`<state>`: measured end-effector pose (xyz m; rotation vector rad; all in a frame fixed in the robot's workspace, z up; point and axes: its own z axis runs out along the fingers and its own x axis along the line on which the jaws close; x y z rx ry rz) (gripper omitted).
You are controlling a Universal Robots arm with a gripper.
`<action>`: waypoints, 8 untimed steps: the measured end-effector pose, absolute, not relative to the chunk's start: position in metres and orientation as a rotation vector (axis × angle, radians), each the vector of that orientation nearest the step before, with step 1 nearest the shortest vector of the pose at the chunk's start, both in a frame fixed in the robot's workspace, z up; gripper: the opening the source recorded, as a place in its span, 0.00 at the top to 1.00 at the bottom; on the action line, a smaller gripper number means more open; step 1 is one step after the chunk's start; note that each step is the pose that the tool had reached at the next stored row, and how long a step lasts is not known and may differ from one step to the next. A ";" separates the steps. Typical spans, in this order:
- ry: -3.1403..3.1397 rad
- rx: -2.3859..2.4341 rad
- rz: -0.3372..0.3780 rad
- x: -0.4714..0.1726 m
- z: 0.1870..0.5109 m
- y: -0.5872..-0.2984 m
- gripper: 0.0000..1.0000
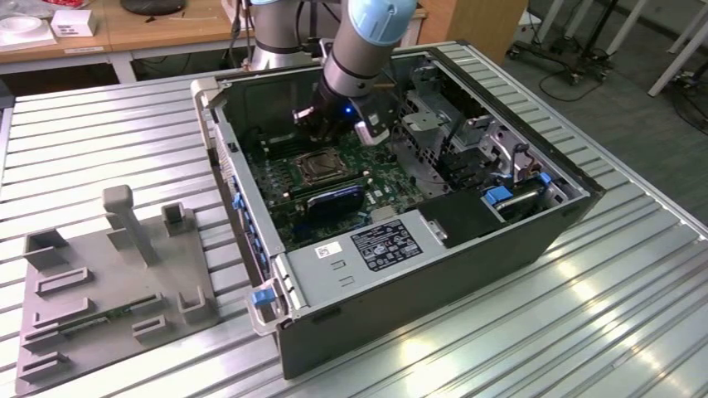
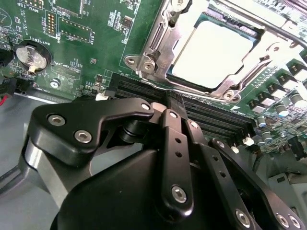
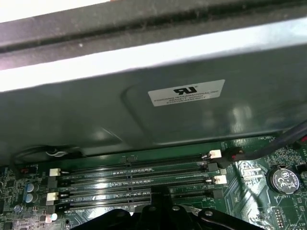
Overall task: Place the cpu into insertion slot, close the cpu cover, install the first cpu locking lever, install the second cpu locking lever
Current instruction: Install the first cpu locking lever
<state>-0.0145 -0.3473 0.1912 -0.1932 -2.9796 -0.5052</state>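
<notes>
**Fingers clenched over the memory slots, cpu seated**

The fingers of the gripper are pressed together with nothing between them, hovering just above the black memory slots inside the open computer case on the bench.

Just beyond them in the second wrist view lies the one cpu, resting in the insertion slot. The one cpu cover appears lowered around it, so I judge placing and covering done. Whether either of the two locking levers is latched, I cannot tell. Four memory slots run side by side; one coin battery sits on the green board.
</notes>
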 end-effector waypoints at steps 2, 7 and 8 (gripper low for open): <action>-2.980 -0.193 -0.505 -0.014 0.191 -0.347 0.89; -2.980 -0.193 -0.505 -0.014 0.189 -0.347 0.89; -2.980 -0.193 -0.505 -0.014 0.189 -0.347 0.89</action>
